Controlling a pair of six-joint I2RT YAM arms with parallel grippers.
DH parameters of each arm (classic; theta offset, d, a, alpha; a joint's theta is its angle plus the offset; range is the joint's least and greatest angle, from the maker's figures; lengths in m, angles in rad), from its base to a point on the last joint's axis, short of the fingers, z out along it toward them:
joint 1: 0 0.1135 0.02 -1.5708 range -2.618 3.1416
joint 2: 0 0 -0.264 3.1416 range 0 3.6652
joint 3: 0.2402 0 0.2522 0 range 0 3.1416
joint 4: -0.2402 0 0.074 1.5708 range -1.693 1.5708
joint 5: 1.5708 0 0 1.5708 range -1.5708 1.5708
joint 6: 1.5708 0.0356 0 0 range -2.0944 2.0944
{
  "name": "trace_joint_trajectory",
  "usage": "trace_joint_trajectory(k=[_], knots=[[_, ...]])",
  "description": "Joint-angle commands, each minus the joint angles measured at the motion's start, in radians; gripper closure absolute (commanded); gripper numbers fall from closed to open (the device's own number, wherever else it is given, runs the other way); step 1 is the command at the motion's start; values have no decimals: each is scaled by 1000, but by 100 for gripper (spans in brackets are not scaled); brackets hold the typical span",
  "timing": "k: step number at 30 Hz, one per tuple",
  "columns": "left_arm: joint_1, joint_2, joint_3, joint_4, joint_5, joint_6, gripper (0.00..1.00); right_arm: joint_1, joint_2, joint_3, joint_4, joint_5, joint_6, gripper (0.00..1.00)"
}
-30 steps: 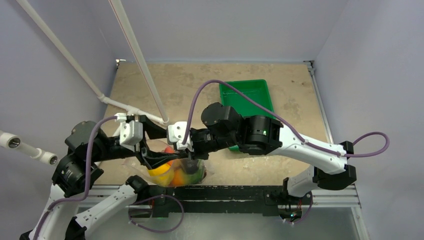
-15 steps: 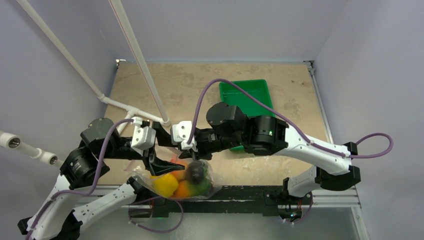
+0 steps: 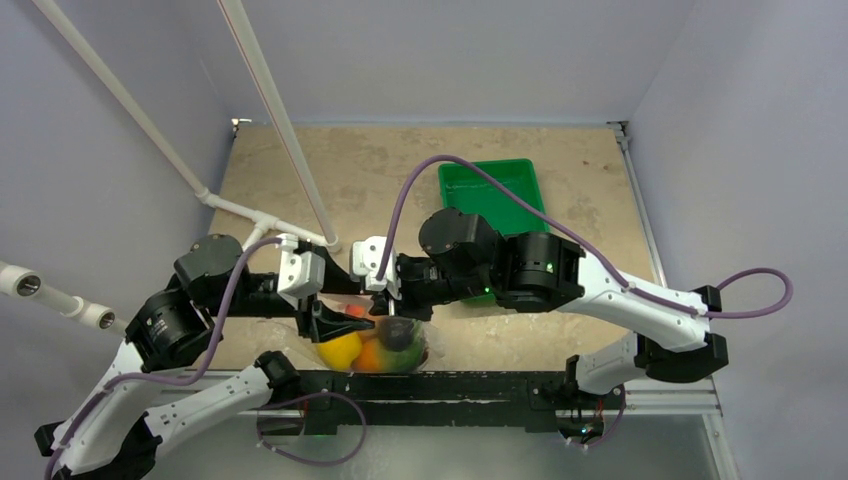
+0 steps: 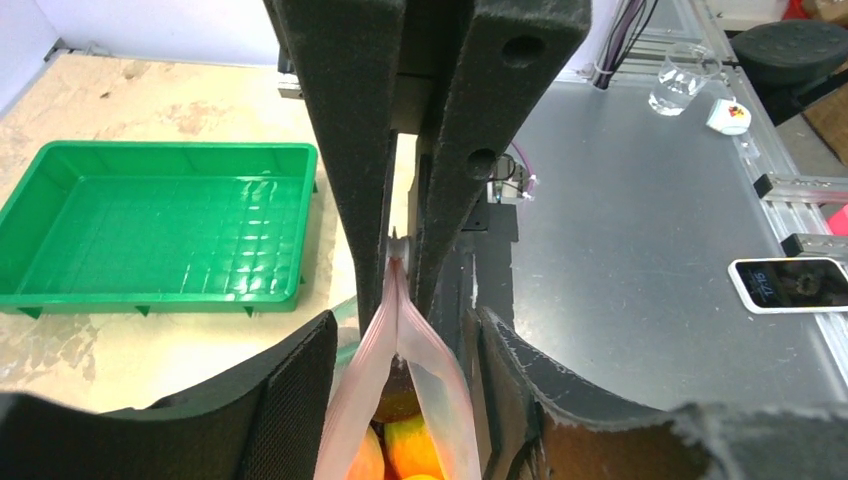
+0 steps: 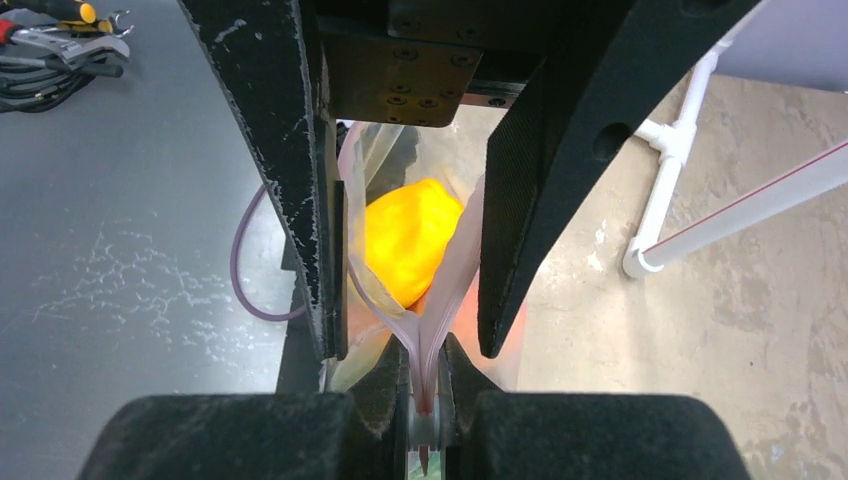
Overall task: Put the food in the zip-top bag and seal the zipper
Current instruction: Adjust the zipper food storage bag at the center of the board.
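Observation:
The zip-top bag (image 3: pixel 424 348) hangs at the table's near edge between both grippers, with the food (image 3: pixel 345 350) inside: yellow, orange, green and a dark piece. In the right wrist view a yellow piece (image 5: pixel 405 240) shows through the bag's mouth. My right gripper (image 5: pixel 425 362) is shut on one end of the pinkish zipper (image 4: pixel 368 372). From that pinch the two zipper strips spread apart in a V. My left gripper (image 4: pixel 402 330) straddles this open stretch, its jaws apart on either side of it. In the top view the left gripper (image 3: pixel 338 325) sits just left of the right gripper (image 3: pixel 393 314).
A green ribbed tray (image 3: pixel 495 185) lies on the table behind the right arm. White pipes (image 3: pixel 270 110) slant across the back left. The metal frame rail (image 3: pixel 450 385) runs just below the bag. A phone (image 4: pixel 790 283) and a glass (image 4: pixel 680 85) lie beyond the table.
My left gripper has slid right along the bag's top towards the right gripper, and its jaws have narrowed a little. The bag has shifted slightly right. The right gripper's pinch holds.

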Motion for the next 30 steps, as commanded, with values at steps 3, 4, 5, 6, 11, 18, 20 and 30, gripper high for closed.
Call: trace_joint_trajectory(k=[3,4,5,6,11,18,20,30], knots=[[-17,24,23,-64,-57,28,55,2,-75,18,71,50,64,100],[-20,30,25,-68,-59,29,56,2,-78,19,69,55,71,100],[-23,35,26,-71,-62,30,57,2,-83,20,69,63,75,100],[-26,37,26,-75,-63,31,58,2,-87,21,70,70,81,100],[-33,42,27,-88,-81,32,58,2,-108,22,70,103,114,100],[-35,80,49,-107,-85,35,61,2,-126,15,70,123,137,100],[-35,93,56,-112,-83,37,66,2,-133,1,75,122,137,100],[-35,110,70,-115,-88,51,100,2,-202,-106,154,174,173,90]])
